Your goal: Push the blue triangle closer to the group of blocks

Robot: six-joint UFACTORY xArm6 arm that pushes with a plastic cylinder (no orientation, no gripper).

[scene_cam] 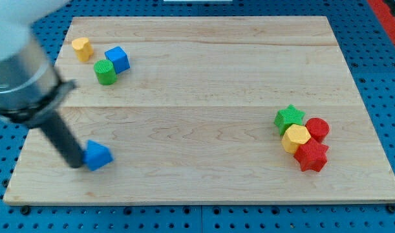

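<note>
Camera view: tip (pixel 76 164) pressing against the left side of the blue triangle (pixel 97 155) near the surface's (pixel 197 71) bottom-left corner — no fingers, nothing held. Sitting well apart at right — green star (pixel 289 118), red cylinder (pixel 317 129), yellow hexagon (pixel 295 138), red star (pixel 311 156). Resting top-left: yellow block (pixel 82 48), blue cube (pixel 117 59), green cylinder (pixel 105 72).

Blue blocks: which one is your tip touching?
The blue triangle at the view's lower left; my tip is against its left side. The blue cube sits far above.
</note>
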